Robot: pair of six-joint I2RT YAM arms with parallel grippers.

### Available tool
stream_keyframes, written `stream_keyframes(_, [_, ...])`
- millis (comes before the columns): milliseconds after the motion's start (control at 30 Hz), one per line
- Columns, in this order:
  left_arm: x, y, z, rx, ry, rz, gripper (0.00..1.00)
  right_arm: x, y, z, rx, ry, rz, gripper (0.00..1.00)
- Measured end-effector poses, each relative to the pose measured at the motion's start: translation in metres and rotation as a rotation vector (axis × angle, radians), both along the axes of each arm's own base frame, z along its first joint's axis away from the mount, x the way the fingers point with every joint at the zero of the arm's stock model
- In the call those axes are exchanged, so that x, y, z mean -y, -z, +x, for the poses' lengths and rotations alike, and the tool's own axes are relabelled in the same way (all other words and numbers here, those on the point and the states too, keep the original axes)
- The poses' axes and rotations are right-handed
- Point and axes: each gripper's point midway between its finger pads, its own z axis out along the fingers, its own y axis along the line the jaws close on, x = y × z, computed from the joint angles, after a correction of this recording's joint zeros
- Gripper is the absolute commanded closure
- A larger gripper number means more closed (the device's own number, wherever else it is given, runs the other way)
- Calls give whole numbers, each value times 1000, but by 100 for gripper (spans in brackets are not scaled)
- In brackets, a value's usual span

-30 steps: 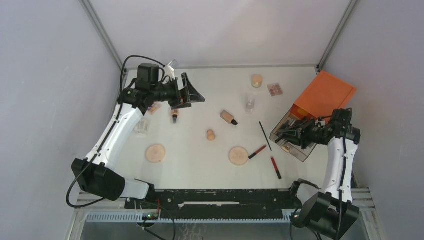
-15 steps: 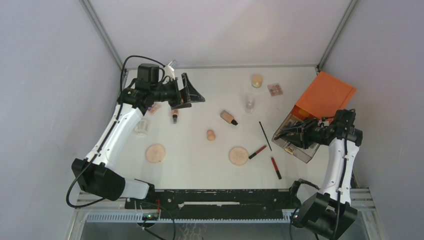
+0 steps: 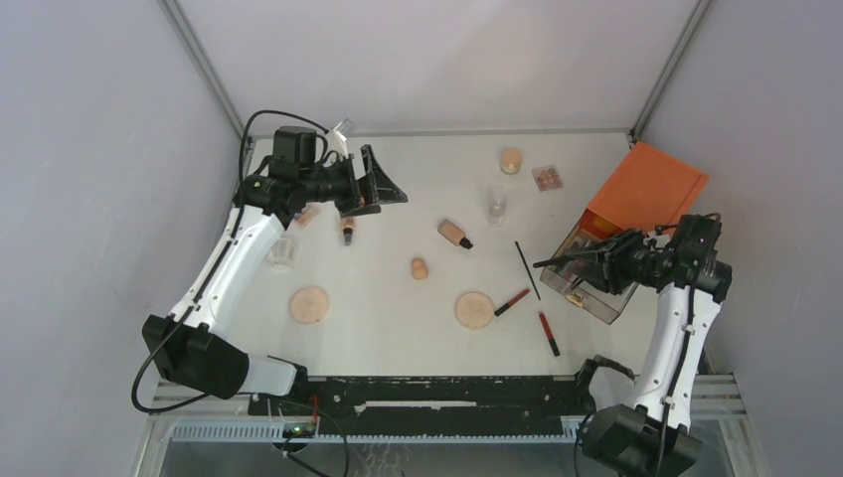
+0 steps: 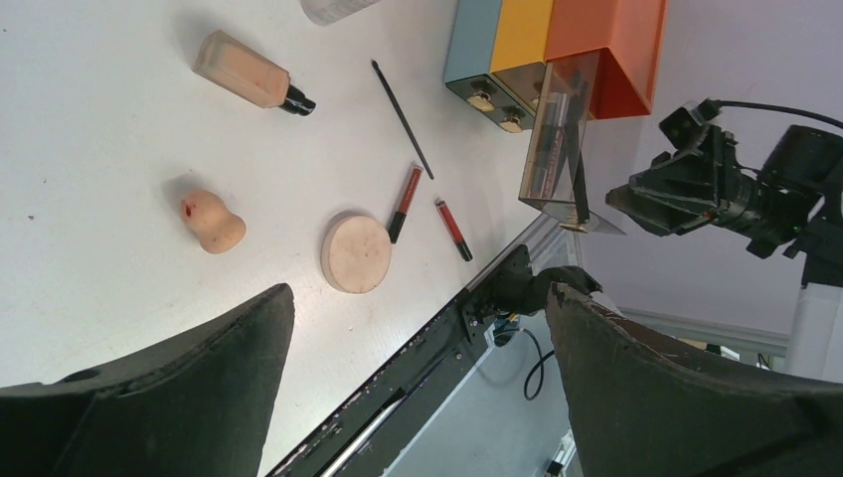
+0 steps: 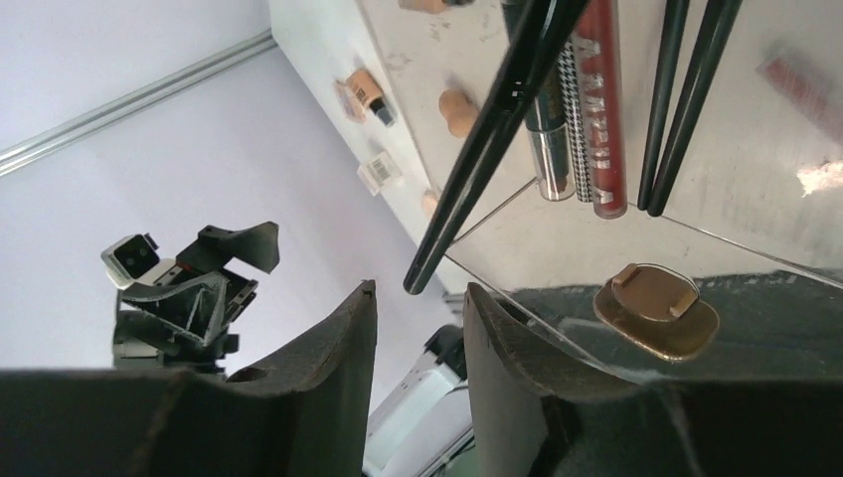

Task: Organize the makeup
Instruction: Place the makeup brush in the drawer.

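Makeup lies scattered on the white table: a peach bottle [image 3: 455,235], a beige sponge [image 3: 420,268], two tan discs [image 3: 475,309] [image 3: 309,304], two red pencils [image 3: 512,302] [image 3: 548,334] and a thin black brush [image 3: 527,269]. My right gripper [image 3: 594,266] [image 5: 420,298] is open at the front of the clear drawer [image 3: 582,283], nothing between its fingers. Another black brush [image 5: 477,159] lies in that drawer, its end jutting over the front edge just past my fingertips. More brushes [image 5: 686,99] and tubes [image 5: 596,119] lie inside. My left gripper [image 3: 393,186] [image 4: 420,290] hangs wide open and empty above the table's back left.
The orange-topped drawer box [image 3: 646,184] stands at the right edge, its drawer pulled out with a gold knob [image 5: 656,310]. A small palette [image 3: 547,178], a clear jar [image 3: 496,205] and a tan pot [image 3: 511,160] sit at the back. Another bottle [image 3: 347,232] lies under the left arm.
My right gripper has opened, leaving the black brush in the drawer with its end sticking out. The left arm has not moved.
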Motion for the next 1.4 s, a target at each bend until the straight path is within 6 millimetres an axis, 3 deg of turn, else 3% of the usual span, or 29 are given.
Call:
stream_keyframes(167, [10, 3, -6, 25, 34, 31, 0, 7, -21, -2, 101, -6, -160, 57])
stream_keyframes(367, [67, 7, -49, 101, 225, 92, 0, 2, -51, -16, 329, -57, -446, 56])
stream_keyframes(467, [80, 8, -55, 113, 266, 100, 0, -14, -60, -32, 443, -174, -547, 59])
stream_keyframes(533, [80, 8, -46, 123, 251, 121, 0, -26, -61, -35, 484, -265, -576, 61])
stream_keyframes(633, [73, 6, -28, 147, 200, 152, 0, -47, -49, -30, 479, -419, -623, 53])
stream_keyframes(800, [44, 9, -7, 149, 92, 183, 0, -68, -26, -7, 357, -571, -815, 48])
stream_keyframes(933, [29, 9, -5, 156, 46, 195, 0, -69, -12, 9, 280, -602, -942, 48])
stream_keyframes(1400, [29, 8, -7, 155, 44, 190, 0, -89, 0, 7, 282, -714, -953, 49])
